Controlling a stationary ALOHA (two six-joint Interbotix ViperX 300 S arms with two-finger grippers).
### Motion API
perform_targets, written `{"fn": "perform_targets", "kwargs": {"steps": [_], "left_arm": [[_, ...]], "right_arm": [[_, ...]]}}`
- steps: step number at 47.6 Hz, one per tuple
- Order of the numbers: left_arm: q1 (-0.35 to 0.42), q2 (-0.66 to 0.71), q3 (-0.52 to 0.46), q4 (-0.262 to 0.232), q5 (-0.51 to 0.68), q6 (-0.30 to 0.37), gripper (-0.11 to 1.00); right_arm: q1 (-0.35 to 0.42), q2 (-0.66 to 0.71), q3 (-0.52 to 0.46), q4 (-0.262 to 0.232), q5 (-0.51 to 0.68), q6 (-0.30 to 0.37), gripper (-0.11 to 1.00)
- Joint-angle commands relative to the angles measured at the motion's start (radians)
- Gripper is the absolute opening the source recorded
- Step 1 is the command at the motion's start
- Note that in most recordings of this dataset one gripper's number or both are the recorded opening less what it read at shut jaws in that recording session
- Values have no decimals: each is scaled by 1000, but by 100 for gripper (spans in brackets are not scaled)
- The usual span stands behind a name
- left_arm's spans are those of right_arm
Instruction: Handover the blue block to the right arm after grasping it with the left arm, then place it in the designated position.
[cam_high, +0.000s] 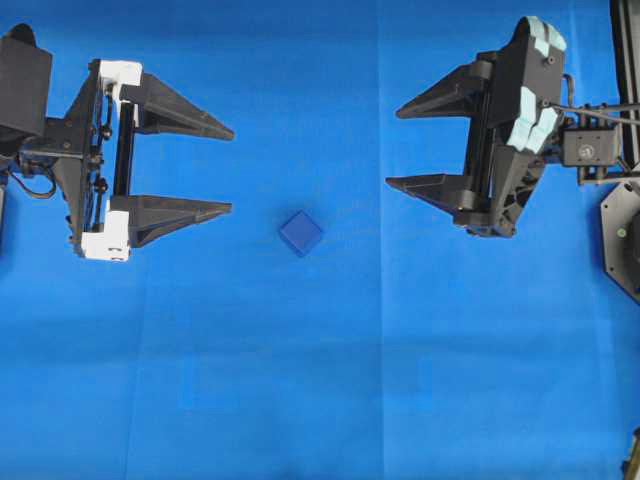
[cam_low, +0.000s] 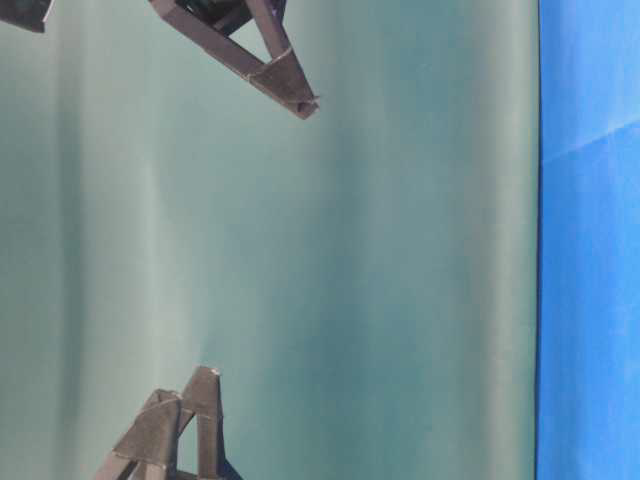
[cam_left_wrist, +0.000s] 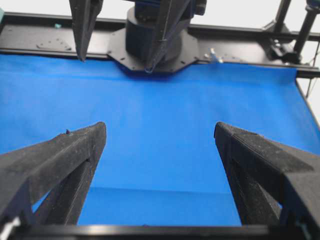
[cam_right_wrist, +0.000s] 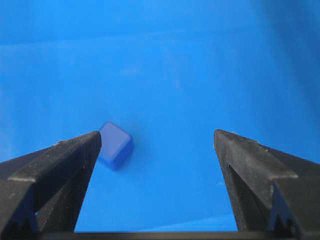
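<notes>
The blue block (cam_high: 301, 233), a small dark-blue cube, lies on the blue cloth (cam_high: 320, 380) between the two arms. My left gripper (cam_high: 231, 170), with white brackets, is open to the left of the block, and its lower finger (cam_high: 190, 210) is just above the block's level. Its wrist view shows open jaws (cam_left_wrist: 160, 132) with only cloth between them; the block is out of that view. My right gripper (cam_high: 393, 147), in pale grey-green casing, is open up and to the right of the block. In the right wrist view the block (cam_right_wrist: 116, 145) sits just beyond the left fingertip (cam_right_wrist: 92, 142) of the open gripper (cam_right_wrist: 157, 137).
The right arm's black base (cam_left_wrist: 150, 40) and a black frame rail (cam_left_wrist: 240, 42) stand at the cloth's far edge in the left wrist view. The table-level view shows black fingers (cam_low: 285, 75) at the top and black fingers (cam_low: 180, 420) at the bottom against a green backdrop.
</notes>
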Motion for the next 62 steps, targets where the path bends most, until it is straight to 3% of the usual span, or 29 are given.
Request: {"fn": "perform_targets", "kwargs": {"steps": [1, 21, 35, 62], "left_arm": [[-2, -8, -26, 3, -6, -2, 93], [-2, -8, -26, 3, -8, -3, 93], [-3, -9, -25, 3, -9, -3, 93], [-2, -9, -26, 3, -9, -3, 93]], "right_arm": [[2, -14, -11, -8, -17, 0, 84], [-3, -91, 40, -66, -207, 0, 83], [-41, -114, 101, -67, -298, 0, 83], [-43, -115, 104, -66, -307, 0, 83]]}}
